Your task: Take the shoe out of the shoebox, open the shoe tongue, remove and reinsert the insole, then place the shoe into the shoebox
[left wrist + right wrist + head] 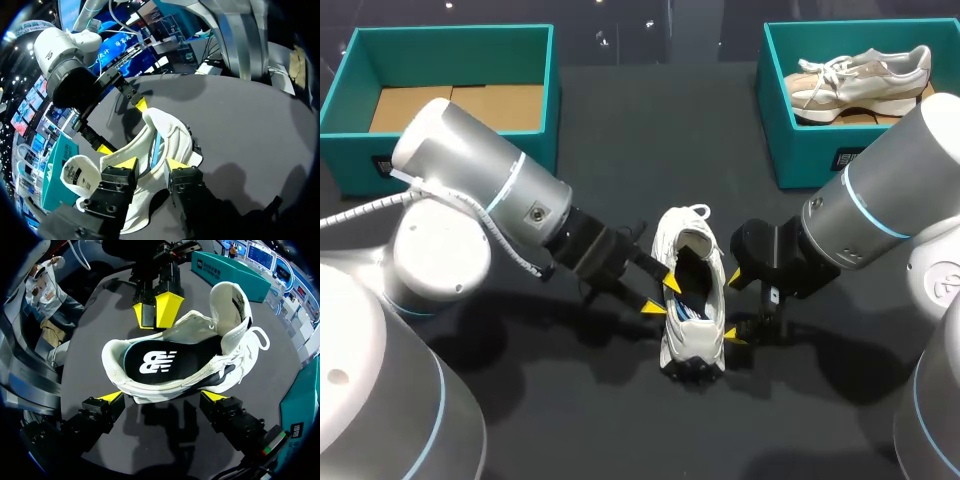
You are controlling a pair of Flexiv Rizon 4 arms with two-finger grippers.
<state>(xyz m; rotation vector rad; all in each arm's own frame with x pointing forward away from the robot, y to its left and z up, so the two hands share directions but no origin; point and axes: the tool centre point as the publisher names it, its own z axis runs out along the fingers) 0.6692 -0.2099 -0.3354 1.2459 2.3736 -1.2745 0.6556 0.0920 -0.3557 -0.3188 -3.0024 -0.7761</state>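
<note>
Seeing white sneaker [692, 345] on worktop [620, 150] between both tools: left tool [661, 295] astride one side wall, can't tell if pinching or just apart; right tool [735, 306] spread wide beside opposite wall; black insole [155, 362] seated inside.

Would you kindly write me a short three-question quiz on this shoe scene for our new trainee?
1. True or false: the white shoe lies inside a shoebox.
2. What does the right shoebox hold? A) a beige shoe B) only an insole C) nothing
3. Is the right gripper open or shut?
Key: 1 false, it is on the table; 2 A; 3 open.
</note>
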